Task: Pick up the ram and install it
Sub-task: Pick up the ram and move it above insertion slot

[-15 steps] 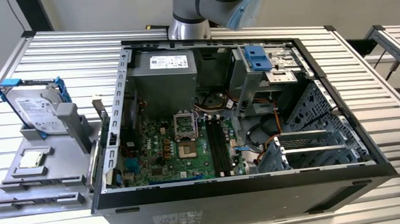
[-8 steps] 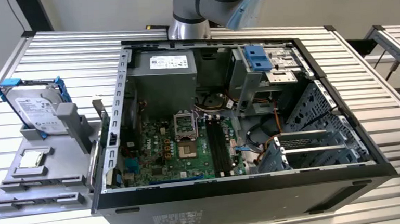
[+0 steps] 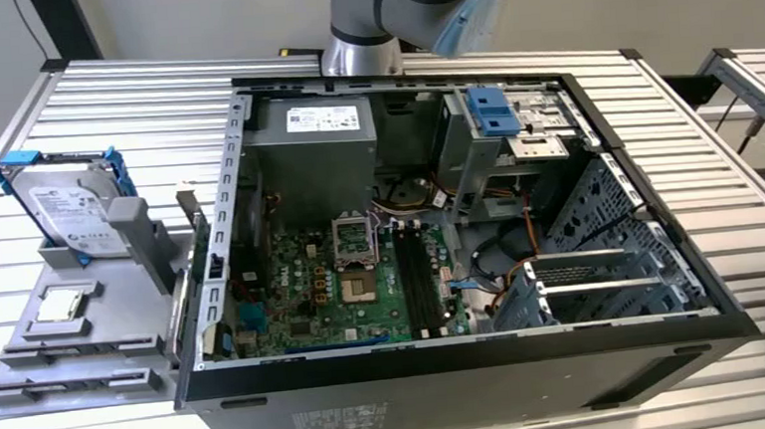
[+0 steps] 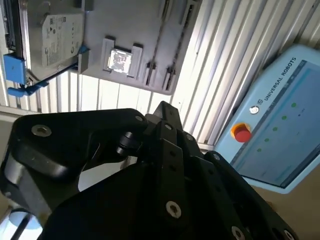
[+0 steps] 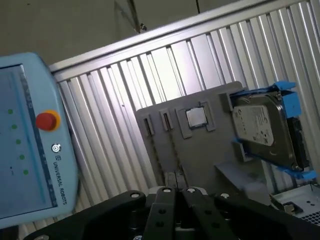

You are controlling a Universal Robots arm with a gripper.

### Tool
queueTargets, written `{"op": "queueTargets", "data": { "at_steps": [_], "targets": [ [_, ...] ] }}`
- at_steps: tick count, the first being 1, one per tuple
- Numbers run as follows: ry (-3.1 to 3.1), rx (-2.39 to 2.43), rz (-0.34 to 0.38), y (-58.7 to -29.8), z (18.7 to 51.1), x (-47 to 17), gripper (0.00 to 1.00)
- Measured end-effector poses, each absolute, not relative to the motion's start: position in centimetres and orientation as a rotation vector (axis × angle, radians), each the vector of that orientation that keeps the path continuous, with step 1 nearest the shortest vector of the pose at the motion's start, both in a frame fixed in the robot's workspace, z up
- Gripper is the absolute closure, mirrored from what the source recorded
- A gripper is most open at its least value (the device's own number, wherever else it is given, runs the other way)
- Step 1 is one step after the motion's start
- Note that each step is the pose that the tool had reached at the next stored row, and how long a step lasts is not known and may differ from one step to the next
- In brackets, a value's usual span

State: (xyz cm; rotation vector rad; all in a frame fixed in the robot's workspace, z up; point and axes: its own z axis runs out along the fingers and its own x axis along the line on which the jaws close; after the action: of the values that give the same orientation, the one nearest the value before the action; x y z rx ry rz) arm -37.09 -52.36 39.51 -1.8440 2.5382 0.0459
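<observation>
The gripper [image 5: 176, 191] hangs above the gray holder [image 3: 113, 329], its fingers pressed together. Well below it, the ram [image 3: 188, 218] stands on edge at the holder's side nearest the computer case [image 3: 434, 401].

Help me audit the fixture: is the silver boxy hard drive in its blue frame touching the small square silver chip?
Apart. The exterior view shows bare grey tray between hard drive and chip.

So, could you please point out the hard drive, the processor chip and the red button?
hard drive [image 3: 74, 208], exterior view, on its labelled face.
processor chip [image 3: 66, 306], exterior view, middle of its metal top.
red button [image 5: 47, 120], first wrist view, on its cap.
</observation>
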Motion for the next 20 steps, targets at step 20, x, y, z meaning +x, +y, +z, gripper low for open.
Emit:
{"op": "queueTargets", "data": {
  "at_steps": [20],
  "targets": [
    [2.164,-2.273,0.042,-52.36,39.13,-37.09,1.00]
  ]
}}
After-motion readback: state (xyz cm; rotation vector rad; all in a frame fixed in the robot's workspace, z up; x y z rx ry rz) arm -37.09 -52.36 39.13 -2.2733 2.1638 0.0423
